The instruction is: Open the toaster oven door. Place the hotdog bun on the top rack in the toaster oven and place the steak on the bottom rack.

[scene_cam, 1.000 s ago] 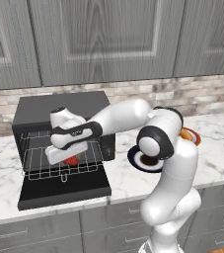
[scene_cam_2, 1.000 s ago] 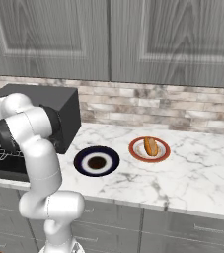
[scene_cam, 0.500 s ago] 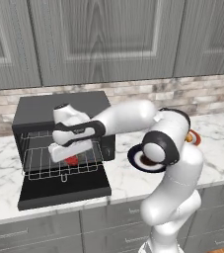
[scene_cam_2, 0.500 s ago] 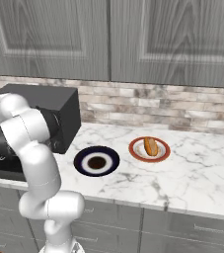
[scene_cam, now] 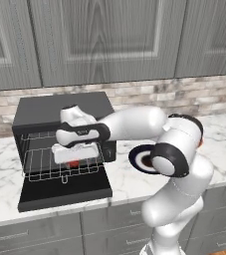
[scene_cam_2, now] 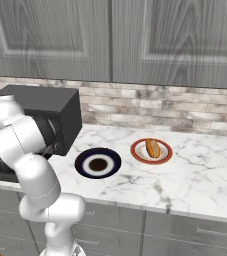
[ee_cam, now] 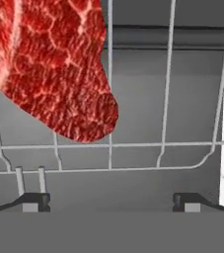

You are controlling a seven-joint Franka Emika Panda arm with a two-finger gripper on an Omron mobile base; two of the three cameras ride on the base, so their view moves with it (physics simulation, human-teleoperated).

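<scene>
- Reaching left from the base, the arm (scene_cam: 134,122) extends across the counter (scene_cam: 129,184) toward the oven (scene_cam: 59,107), with the forearm roughly level and the hand turned downward over the pulled-out bottom rack (scene_cam: 40,167).
- The gripper (scene_cam: 73,158) sits just above that rack, in front of the oven's opening; the elbow and shoulder joints rise at the lower right of the left base view.
- In the hand view the gripper (ee_cam: 111,201) looks straight down on the rack wires (ee_cam: 168,99); its two dark fingertips (ee_cam: 32,201) stand wide apart at the bottom edge, with nothing between them.
- The steak (ee_cam: 54,64) lies on the bottom rack, ahead of the fingertips and clear of both; its red marbled surface spans several wires. In the left base view a red patch of steak (scene_cam: 73,163) shows just beneath the hand.
- The door (scene_cam: 64,191) hangs fully open, lying flat in front of the oven.
- The top rack (scene_cam: 37,135) sits inside the oven, above the bottom one.
- The bun (scene_cam_2: 152,148) rests on an orange-rimmed plate (scene_cam_2: 137,155) on the counter, well apart from the oven.
- A dark plate (scene_cam_2: 85,167) with a white ring stands between the oven and the bun's plate.
</scene>
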